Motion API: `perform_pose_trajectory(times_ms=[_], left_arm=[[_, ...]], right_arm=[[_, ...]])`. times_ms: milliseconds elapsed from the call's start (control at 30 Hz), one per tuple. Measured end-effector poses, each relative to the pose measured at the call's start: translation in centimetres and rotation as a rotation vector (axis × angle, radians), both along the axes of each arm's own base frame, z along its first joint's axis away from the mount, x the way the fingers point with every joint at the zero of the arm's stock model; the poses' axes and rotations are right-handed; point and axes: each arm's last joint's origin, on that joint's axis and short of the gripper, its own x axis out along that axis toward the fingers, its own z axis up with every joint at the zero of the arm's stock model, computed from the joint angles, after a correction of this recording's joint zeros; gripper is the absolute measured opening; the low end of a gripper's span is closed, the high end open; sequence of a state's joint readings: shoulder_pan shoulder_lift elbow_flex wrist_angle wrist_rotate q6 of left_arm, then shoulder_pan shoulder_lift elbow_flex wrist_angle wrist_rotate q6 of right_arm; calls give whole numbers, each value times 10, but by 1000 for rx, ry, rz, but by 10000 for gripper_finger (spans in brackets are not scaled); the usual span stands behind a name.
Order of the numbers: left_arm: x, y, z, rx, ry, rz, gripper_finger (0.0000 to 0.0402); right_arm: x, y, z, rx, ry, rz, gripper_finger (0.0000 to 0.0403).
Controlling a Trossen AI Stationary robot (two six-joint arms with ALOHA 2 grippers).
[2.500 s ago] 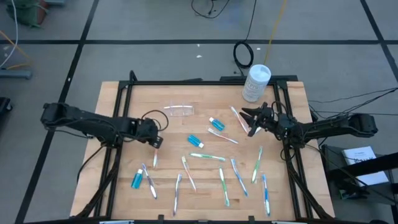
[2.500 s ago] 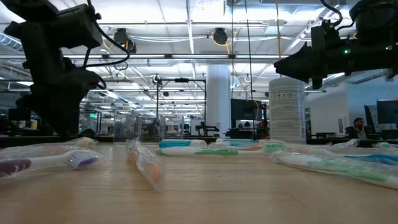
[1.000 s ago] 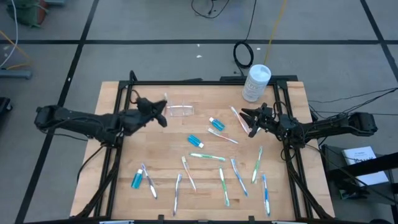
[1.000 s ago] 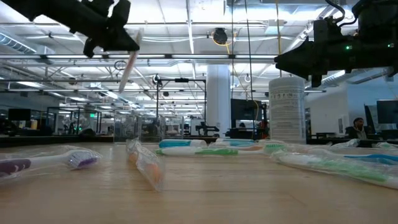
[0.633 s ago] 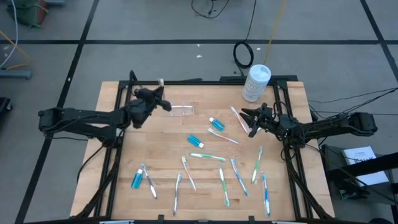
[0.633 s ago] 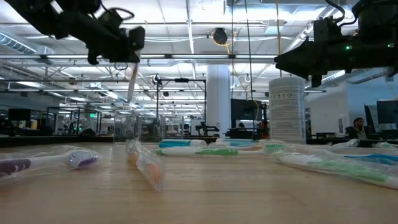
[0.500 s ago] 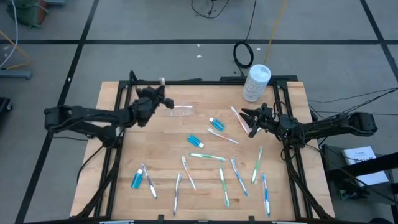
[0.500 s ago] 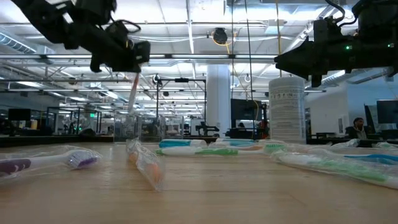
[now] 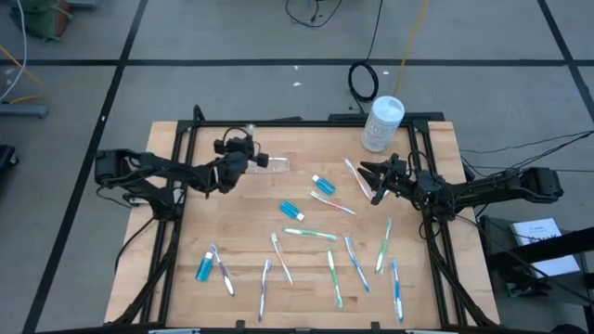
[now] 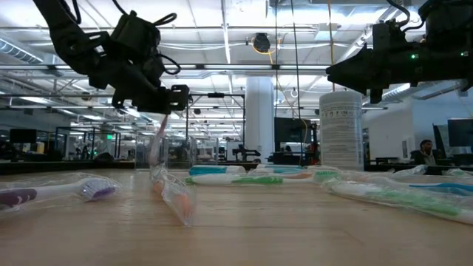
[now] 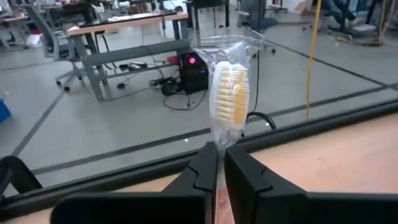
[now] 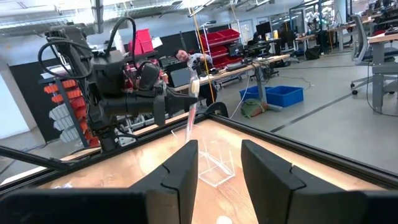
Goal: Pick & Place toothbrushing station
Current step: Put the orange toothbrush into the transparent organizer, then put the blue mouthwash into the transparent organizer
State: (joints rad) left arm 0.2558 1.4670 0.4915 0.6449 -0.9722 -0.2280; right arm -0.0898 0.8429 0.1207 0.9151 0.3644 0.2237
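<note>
Your left gripper (image 9: 249, 154) is clenched on a wrapped toothbrush (image 11: 229, 99), holding it by the handle so the yellowish bristle head stands up past the fingertips in the left wrist view. In the high view that gripper sits over the far left part of the wooden table (image 9: 176, 241), right at the near-left end of the toothbrushing station (image 9: 269, 164). The station is the small clear plastic holder lying on the table near the far edge, left of centre; the right wrist view shows it (image 12: 211, 163) as a see-through box on the wood, with the toothbrush (image 12: 191, 118) slanting down toward it from the left gripper (image 12: 186, 99). From table height, the toothbrush (image 10: 158, 142) hangs tilted beneath the left gripper (image 10: 164, 105), its lower end close to the table surface; you cannot tell from these views whether it touches the station.

Your right gripper (image 9: 368, 178) hovers over the right side of the table, near the white lidded tub (image 9: 381, 123), with its fingers (image 12: 180, 174) spread apart and nothing between them.

Other wrapped toothbrushes (image 9: 334, 276) and small blue tubes (image 9: 292, 211) lie scattered across the near and middle parts of the table, well apart from the station.
</note>
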Motion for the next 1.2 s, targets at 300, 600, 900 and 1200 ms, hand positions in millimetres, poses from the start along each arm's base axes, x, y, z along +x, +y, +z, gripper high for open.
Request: perform_pose_trajectory(times_ms=[300, 600, 900, 1200], left_arm=[[3, -12, 2, 2, 51, -81, 22], [-6, -16, -1, -70, 95, -70, 105], [-22, -29, 24, -79, 102, -161, 153], [-41, -50, 56, -174, -22, -525, 145]], right_arm=[[0, 0, 0, 0, 1, 1, 114], [0, 0, -1, 25, -3, 4, 114], [0, 0, -2, 26, 8, 4, 114], [0, 0, -4, 28, 33, 4, 114]])
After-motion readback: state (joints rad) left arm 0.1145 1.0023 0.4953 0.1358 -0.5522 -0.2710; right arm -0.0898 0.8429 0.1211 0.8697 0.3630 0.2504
